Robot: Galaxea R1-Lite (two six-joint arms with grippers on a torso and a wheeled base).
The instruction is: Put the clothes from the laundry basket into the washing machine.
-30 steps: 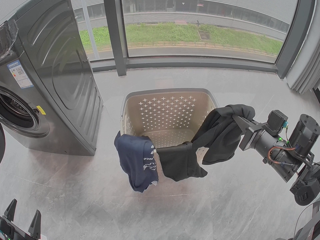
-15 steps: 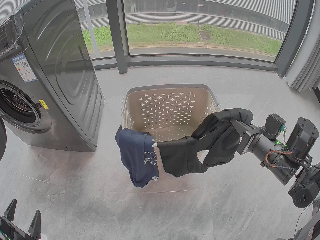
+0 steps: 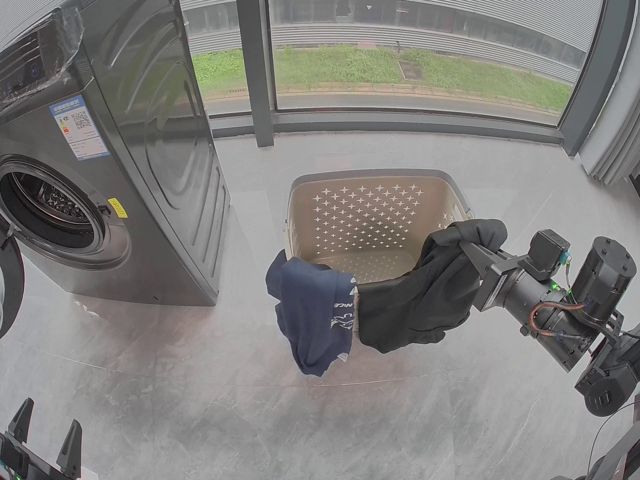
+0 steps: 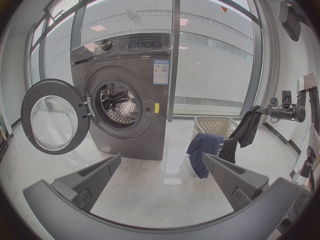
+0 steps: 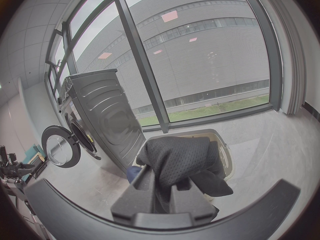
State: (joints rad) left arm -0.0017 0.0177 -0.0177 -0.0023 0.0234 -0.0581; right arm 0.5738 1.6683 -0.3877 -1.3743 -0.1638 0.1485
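Gripping a bunched black fabric garment [image 3: 413, 295] [image 5: 180, 157] [image 4: 248, 129], the right hand [image 3: 470, 248] [image 5: 163, 179] was clamped tight on the cloth, with a fold pinched between its two dark fingers [image 5: 140, 187]. The hand was held above the floor, just beside the right side of a beige plastic laundry basket with star-shaped holes [image 3: 373, 208] [image 4: 213, 124] [image 5: 226, 157]. The basket stood on a pale grey tiled floor [image 3: 200, 381].

From the hand, the black garment hung down and trailed across the basket's near right corner. Its lower part was draped over the front rim and hung outside the basket.

A navy blue garment with white print [image 3: 313, 315] [image 4: 205, 149] touched the black one on its left. It hung over the near left corner of the rim, and most of it dangled outside toward the floor.

A tall grey front-loading washing machine [image 3: 167, 135] [image 4: 133, 84] [image 5: 106, 110] stood to the left of the basket, near it but apart. Its round glass door [image 4: 53, 117] [image 5: 61, 149] was swung wide open, showing the shiny metal drum [image 4: 120, 105] [image 3: 53, 208].

The left hand [image 4: 160, 156] [image 3: 50, 416] was low on the robot's left, well apart from the basket. Its fingers were spread wide with nothing between them, and it faced the front of the machine.

A large floor-length window [image 3: 400, 48] rose behind the basket.
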